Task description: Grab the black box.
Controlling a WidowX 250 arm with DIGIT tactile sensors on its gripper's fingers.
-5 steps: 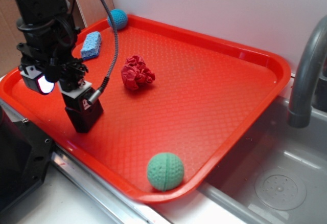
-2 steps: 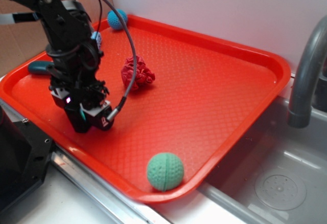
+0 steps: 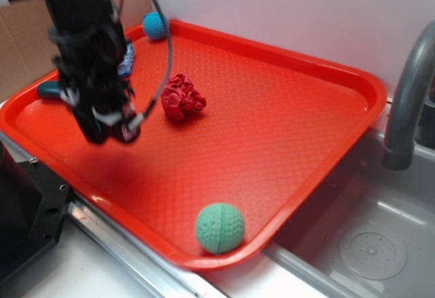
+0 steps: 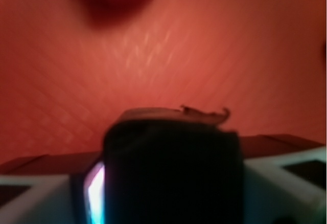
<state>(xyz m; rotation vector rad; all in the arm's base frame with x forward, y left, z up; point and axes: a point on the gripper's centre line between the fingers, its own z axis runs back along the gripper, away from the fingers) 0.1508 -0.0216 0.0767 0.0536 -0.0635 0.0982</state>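
Red plastic tray (image 3: 285, 107) is sitting beside a steel sink (image 3: 367, 243), with a white wall behind. One gripper (image 3: 109, 129) is hovering above the tray's left part, pinching the black box (image 4: 171, 175), which is filling the wrist view directly between the jaws; its long axis cannot be judged. Lying on the tray: one green ball (image 3: 219, 228), one blue ball (image 3: 154, 25), one crumpled red cloth (image 3: 182, 97)
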